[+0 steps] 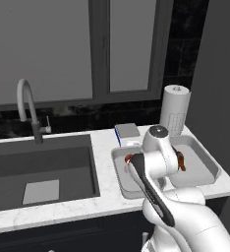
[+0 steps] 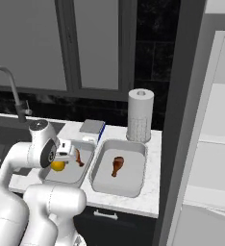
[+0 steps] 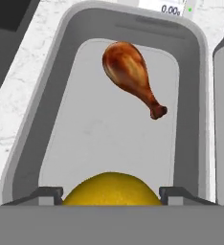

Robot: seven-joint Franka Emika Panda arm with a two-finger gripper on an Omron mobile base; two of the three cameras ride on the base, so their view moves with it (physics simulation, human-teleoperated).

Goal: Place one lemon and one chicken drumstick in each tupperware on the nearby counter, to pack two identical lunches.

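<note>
Jaws clamped on a lemon [image 3: 112,189] over the left tupperware [image 3: 61,95], its drumstick [image 3: 132,75] lying ahead.

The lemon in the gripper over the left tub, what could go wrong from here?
1. The lemon sits between the gripper's fingertips above the tupperware; being round, it may roll or bounce out when released.
2. It could land on the chicken drumstick already in that tub and knock it aside.
3. The right tupperware holds only a drumstick, so a lost lemon would leave that lunch unfinished.
</note>
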